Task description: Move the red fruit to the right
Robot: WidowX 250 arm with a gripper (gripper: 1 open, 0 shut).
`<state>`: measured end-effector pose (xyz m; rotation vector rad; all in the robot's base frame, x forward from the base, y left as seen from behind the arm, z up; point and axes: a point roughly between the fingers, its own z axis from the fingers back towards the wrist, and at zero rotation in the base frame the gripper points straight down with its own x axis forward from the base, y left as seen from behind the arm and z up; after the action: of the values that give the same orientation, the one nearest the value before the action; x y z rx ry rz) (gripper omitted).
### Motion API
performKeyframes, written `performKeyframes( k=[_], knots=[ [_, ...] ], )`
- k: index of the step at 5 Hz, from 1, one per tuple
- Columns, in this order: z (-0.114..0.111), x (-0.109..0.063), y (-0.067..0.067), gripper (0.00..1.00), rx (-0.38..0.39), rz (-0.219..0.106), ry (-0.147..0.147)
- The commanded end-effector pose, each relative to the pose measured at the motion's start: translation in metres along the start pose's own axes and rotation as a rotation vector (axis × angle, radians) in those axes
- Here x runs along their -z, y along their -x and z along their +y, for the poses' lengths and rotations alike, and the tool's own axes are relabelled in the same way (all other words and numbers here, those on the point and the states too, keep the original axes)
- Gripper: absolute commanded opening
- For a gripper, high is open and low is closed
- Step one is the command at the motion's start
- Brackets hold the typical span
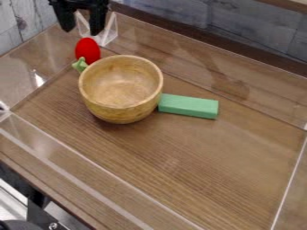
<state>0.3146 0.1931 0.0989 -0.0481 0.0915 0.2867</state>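
Observation:
The red fruit [86, 49] is small and glossy, with a green leafy end [79, 64] pointing down-left. It lies on the wooden table just behind the left rim of the wooden bowl [120, 88]. My gripper [81, 20] hangs at the top left, right above the fruit. Its dark fingers [99, 19] stand apart with nothing between them. They stay above the fruit without touching it.
A flat green rectangular block [189, 107] lies against the bowl's right side. Clear plastic walls [292, 184] enclose the wooden table on all sides. Bare table surface [204, 166] stretches to the right and front of the bowl.

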Motion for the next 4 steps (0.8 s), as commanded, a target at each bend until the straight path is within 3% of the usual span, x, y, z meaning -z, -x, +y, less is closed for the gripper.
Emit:
performKeyframes(
  k=[1, 2, 4],
  knots=[
    [0.011, -0.010, -0.005, 1.00, 0.006, -0.056, -0.028],
    [0.014, 0.002, -0.005, 1.00, 0.024, -0.045, -0.035],
    [0.020, 0.023, -0.022, 1.00, 0.002, -0.049, -0.029]
  ],
)
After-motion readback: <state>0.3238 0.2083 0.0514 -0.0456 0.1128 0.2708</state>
